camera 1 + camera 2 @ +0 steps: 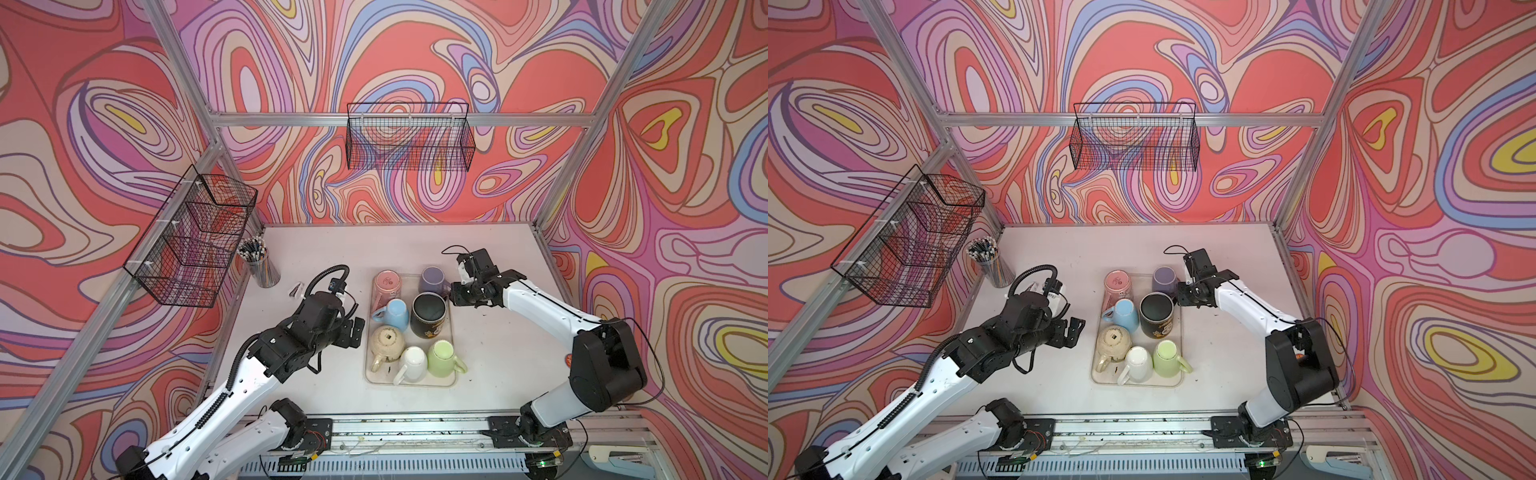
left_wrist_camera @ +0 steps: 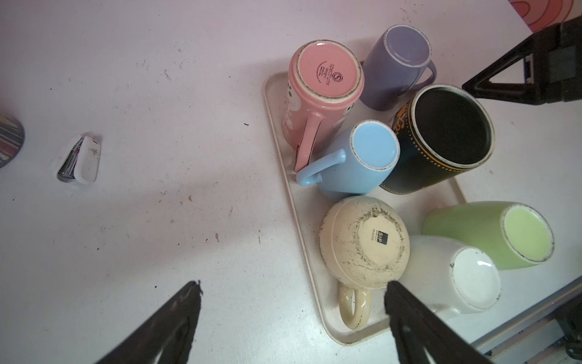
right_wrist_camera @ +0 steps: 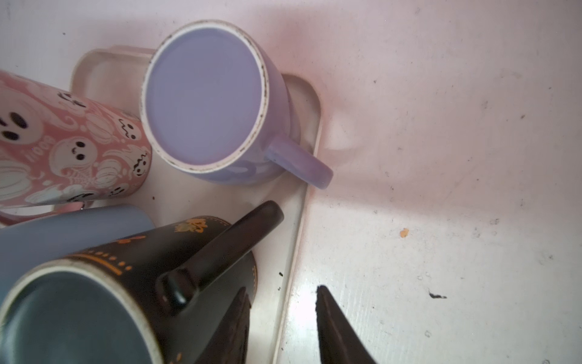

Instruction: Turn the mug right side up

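pink mug (image 2: 327,75): Spectrum | cream mug (image 2: 365,242): S&P | left tool (image 2: 293,283), right tool (image 3: 282,291): released, empty

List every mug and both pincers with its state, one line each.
pink mug: upside down
purple mug: upside down
blue mug: upside down
black mug: upside down
cream mug: upside down
white mug: upside down
green mug: upside down
left pincer: open, empty
right pincer: partly open, empty

seven mugs (image 1: 392,313) crowd the tray (image 2: 307,227); stapler (image 1: 296,290) and pencil cup (image 1: 262,266) sit left of it.
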